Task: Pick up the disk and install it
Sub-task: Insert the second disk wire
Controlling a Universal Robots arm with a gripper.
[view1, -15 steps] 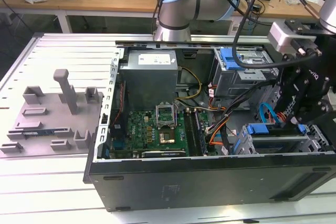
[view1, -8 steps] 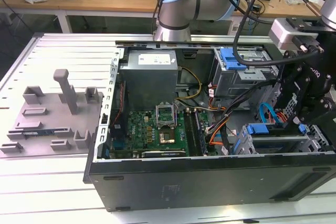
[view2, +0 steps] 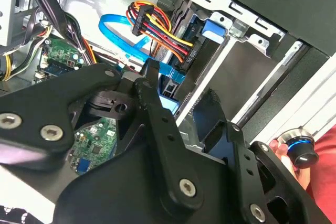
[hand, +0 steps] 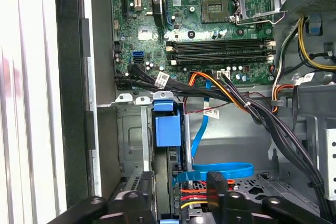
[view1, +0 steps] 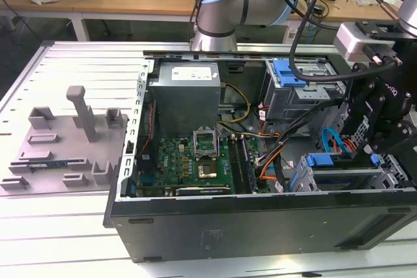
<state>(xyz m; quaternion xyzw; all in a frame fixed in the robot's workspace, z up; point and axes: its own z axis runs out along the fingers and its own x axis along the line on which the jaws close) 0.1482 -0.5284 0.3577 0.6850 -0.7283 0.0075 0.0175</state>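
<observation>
The disk (hand: pixel 167 129) stands on edge in the drive bay at the case's front corner, on the exterior view's right. Its blue carrier frame (view1: pixel 319 159) shows at the top of the bay. My gripper (view1: pixel 371 151) hangs just above that bay. In the first wrist view my gripper (hand: pixel 178 192) straddles the disk's cabled end, its black fingers (hand: pixel 218 182) set wider than the disk. In the second wrist view a strip of the blue frame (view2: pixel 167 103) lies between the fingers of my gripper (view2: pixel 181 90), which is open.
The open computer case (view1: pixel 260 219) holds a motherboard (view1: pixel 195 161), a grey power supply (view1: pixel 186 96) and an upper drive cage with a blue latch (view1: pixel 290 73). A blue cable (hand: pixel 220 169) and coloured wires (view2: pixel 157 27) run beside the bay. A grey fixture plate (view1: pixel 71 128) lies outside. A hand (view2: pixel 281 153) is close by.
</observation>
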